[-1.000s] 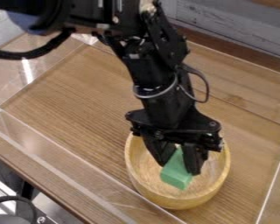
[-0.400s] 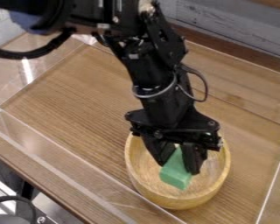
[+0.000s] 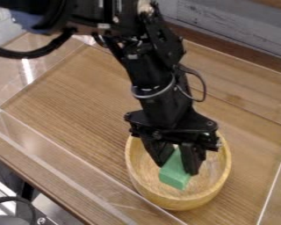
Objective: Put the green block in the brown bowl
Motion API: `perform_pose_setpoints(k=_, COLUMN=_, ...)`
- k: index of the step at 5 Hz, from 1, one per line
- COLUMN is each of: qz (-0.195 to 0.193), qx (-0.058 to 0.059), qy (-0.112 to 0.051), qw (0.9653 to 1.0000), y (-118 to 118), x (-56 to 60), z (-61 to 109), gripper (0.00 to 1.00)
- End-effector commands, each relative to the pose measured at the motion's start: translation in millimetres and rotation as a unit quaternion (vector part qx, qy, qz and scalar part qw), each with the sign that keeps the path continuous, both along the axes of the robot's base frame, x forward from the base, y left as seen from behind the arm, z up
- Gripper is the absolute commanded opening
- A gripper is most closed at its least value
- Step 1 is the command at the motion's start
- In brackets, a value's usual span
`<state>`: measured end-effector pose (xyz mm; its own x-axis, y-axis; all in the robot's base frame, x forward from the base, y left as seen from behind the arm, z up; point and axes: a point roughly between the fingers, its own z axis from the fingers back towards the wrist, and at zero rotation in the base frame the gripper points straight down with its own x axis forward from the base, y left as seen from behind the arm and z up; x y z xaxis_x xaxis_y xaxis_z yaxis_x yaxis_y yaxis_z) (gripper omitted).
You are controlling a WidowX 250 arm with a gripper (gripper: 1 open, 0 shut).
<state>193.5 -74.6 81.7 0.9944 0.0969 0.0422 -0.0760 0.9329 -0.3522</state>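
Wood-grained tabletop (image 3: pixel 78 105) is spreading from the foreground, where the brown bowl (image 3: pixel 137 180) is sitting close to the camera. Within its rim in this view, the green block (image 3: pixel 174 173) is hanging from the gripper (image 3: pixel 178 160), whose fingers are clamping its upper part. Whether its lower end is touching the wood is remaining unclear. Over the past second, block and gripper have been shifting together, very slightly toward the image's left, while the bowl has been keeping its place. That shared drift is suggesting a grip being maintained, with alignment seemingly good and release likely still pending. The block's long axis is running down from the fingers toward the bowl's near side, its free end facing the camera and leaning a little to the image's left. Behind, the black arm (image 3: pixel 149 66) is reaching in from above, and a pale wall (image 3: pixel 237 33) is closing off the background.
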Motion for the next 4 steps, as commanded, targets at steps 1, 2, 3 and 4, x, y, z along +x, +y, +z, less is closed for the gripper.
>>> perform_pose_setpoints(k=1, qz=0.002, qx=-0.004, qy=-0.015, qw=0.9999, y=1.9, x=7.1, z=5.7, gripper=0.0)
perform_pose_setpoints(k=2, qz=0.003, qx=-0.005, qy=-0.014, qw=0.9999, y=2.9, x=7.9, z=4.9, gripper=0.0)
perform_pose_setpoints(k=3, qz=0.003, qx=-0.006, qy=-0.013, qw=0.9999, y=4.0, x=8.8, z=4.3, gripper=0.0)
perform_pose_setpoints(k=4, qz=0.004, qx=-0.006, qy=-0.012, qw=0.9999, y=5.0, x=9.8, z=3.9, gripper=0.0)
